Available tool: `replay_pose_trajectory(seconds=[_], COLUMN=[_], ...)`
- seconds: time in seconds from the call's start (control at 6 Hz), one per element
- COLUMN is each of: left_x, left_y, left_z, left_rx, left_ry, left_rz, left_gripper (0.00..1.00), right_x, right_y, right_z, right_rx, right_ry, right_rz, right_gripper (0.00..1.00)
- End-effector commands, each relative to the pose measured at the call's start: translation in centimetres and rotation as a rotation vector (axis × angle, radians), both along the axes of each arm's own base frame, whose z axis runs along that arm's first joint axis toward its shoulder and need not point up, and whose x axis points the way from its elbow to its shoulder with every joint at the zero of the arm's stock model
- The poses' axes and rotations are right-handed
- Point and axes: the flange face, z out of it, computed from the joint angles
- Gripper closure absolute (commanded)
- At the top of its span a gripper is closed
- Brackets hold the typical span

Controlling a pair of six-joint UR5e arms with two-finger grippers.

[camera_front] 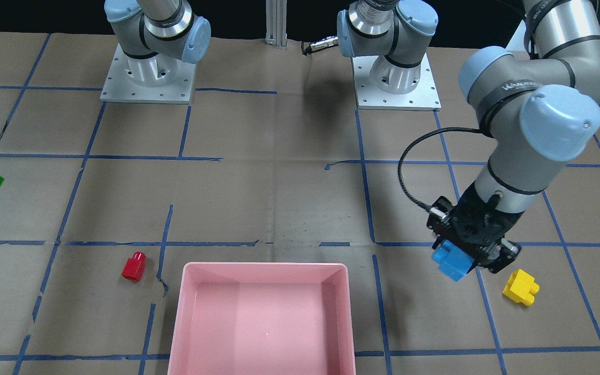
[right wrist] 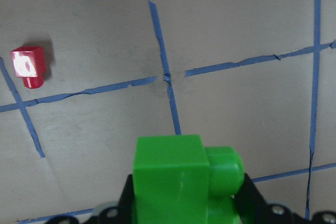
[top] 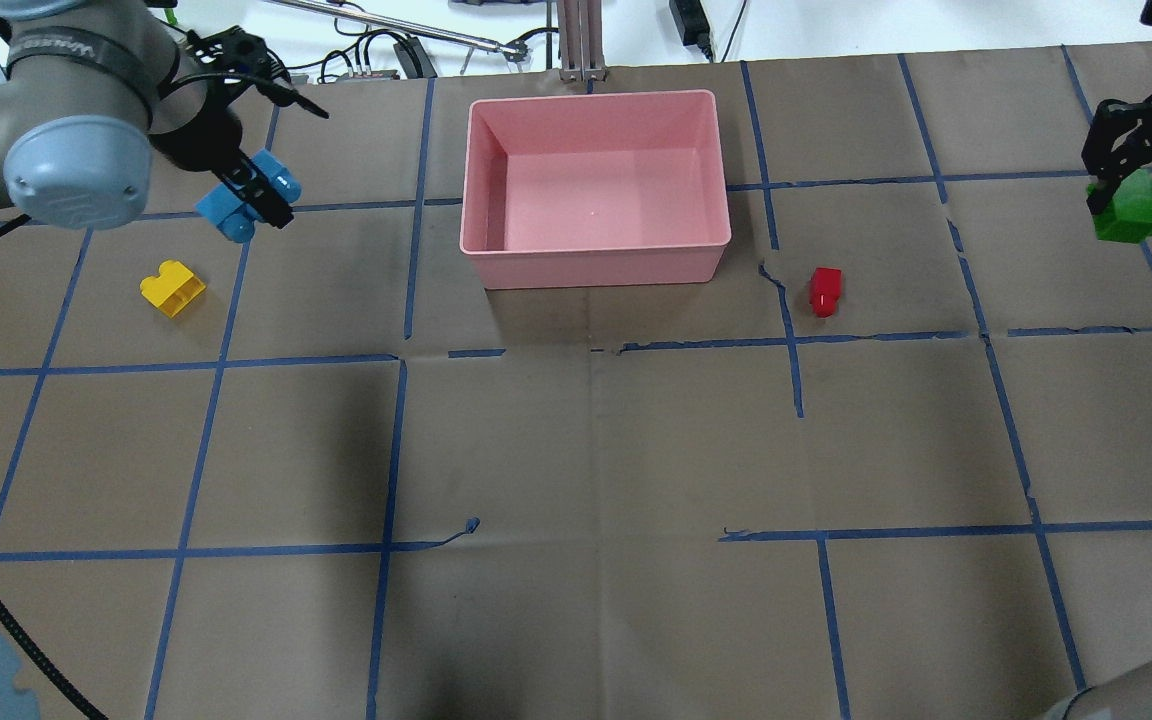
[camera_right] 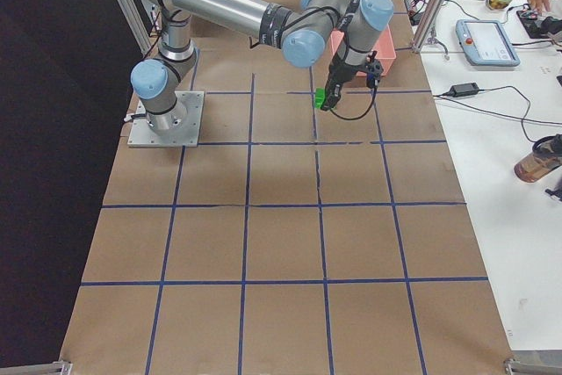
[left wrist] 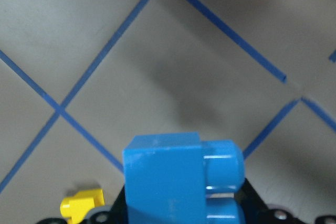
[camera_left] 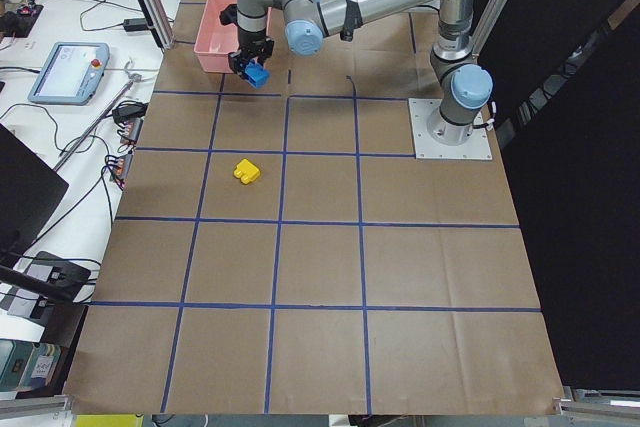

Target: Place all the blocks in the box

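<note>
The pink box [top: 596,255] stands at the far middle of the table and holds nothing; it also shows in the front view [camera_front: 185,312]. My left gripper [top: 254,196] is shut on the light-blue block [top: 236,200], held above the table left of the box; it also shows in the front view [camera_front: 453,260] and the left wrist view [left wrist: 178,177]. The yellow block [top: 172,288] lies on the table near it. My right gripper [top: 1131,195] is shut on the green block [top: 1134,212], held up at the far right; the right wrist view [right wrist: 181,182] shows it too. The red block [top: 824,291] lies right of the box.
The table is covered with brown paper marked by a blue tape grid. The two arm bases [camera_front: 146,73] [camera_front: 396,75] stand on the robot's side. Cables and a teach pendant [camera_left: 70,72] lie beyond the table's far edge.
</note>
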Motion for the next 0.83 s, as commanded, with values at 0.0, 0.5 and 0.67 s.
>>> replay_pose_trajectory(seconds=[0.0, 0.5, 0.67], left_x=[-10.6, -25.9, -26.0], left_y=[-5.7, -5.3, -5.5], left_z=[-0.7, -10.0, -11.5], left_rx=[-0.045, 0.016, 0.031], left_ry=[0.045, -0.081, -0.074], left_rz=[0.087, 0.028, 0.067], left_gripper=[1.00, 1.00, 1.00], right_x=[8.6, 10.0, 10.0], right_y=[-0.9, -1.2, -1.2], right_z=[0.4, -0.4, -0.4], right_rx=[-0.023, -0.011, -0.012], right_ry=[-0.009, -0.016, -0.016], right_rz=[-0.015, -0.028, -0.026], right_gripper=[0.75, 0.75, 0.75])
